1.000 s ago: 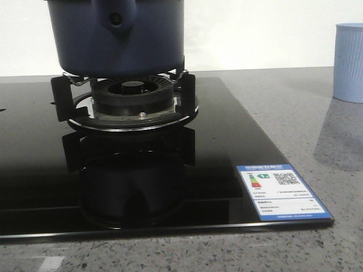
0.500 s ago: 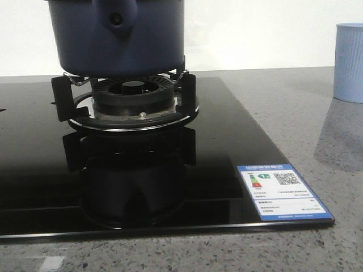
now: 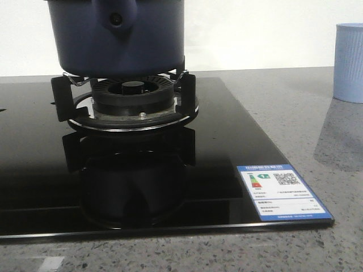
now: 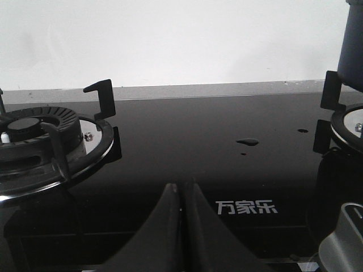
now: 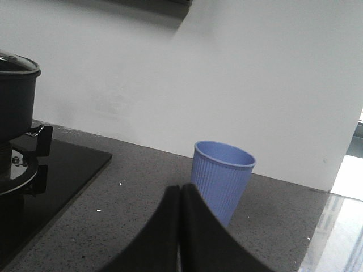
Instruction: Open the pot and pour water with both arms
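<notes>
Front view: the pot point(image 3: 116, 37), dark navy, sits on the burner stand point(image 3: 127, 99) at the back left of the black glass hob point(image 3: 227, 147); its handle stub with the dark hole faces you, its top is cut off by the frame, and no hand shows here. A pale blue ribbed cup point(image 3: 348, 62) stands on the grey counter point(image 3: 317, 141), well apart to the right, and an energy label point(image 3: 282, 191) sits on the hob's near right corner. Left wrist view: your left hand point(image 4: 181, 226) is clenched, fingers pressed together with nothing between them, low over the hob; an empty burner point(image 4: 39, 141) lies to one side, and only the pot's lower edge point(image 4: 351, 48) shows at the far frame edge, well apart from the hand. Right wrist view: your right hand point(image 5: 180, 232) is likewise clenched and empty, over the counter with the cup point(image 5: 222, 180) just beyond it; the pot point(image 5: 16, 93), lid still on, stands well apart. Step in hand, by judgement: reaching for the lid. Release one hand before closing in, come down centred over the lid, and keep the other hand clear of the cup.
</notes>
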Robot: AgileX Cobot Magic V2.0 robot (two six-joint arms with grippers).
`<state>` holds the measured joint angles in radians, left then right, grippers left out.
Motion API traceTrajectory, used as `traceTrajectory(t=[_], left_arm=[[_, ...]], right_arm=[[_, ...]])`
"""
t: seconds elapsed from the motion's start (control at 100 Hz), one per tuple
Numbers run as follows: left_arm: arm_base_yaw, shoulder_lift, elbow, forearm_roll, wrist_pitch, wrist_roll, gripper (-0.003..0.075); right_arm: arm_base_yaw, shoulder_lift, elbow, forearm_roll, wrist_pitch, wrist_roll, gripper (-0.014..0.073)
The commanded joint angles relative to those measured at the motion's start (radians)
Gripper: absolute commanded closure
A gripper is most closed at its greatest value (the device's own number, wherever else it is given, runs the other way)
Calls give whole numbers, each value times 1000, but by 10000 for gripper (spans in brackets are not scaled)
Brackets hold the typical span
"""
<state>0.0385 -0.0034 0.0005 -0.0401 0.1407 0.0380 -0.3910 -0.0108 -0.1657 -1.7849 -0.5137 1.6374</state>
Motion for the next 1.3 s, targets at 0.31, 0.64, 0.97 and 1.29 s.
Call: traceTrajectory(t=[0.31, 0.64, 0.97, 1.29], left_arm=[[3, -30, 10, -1, -70, -10, 741], [3, -30, 10, -1, -70, -10, 741], [3, -30, 10, -1, -70, -10, 741], [3, -30, 10, -1, -70, -10, 741]], right_arm=[[-1, -8, -22, 27, 27, 1, 665], [-1, -8, -22, 27, 94, 1, 665], [-1, -8, -19, 135, 137, -25, 665], [-1, 20, 40, 1134, 231, -838, 665]])
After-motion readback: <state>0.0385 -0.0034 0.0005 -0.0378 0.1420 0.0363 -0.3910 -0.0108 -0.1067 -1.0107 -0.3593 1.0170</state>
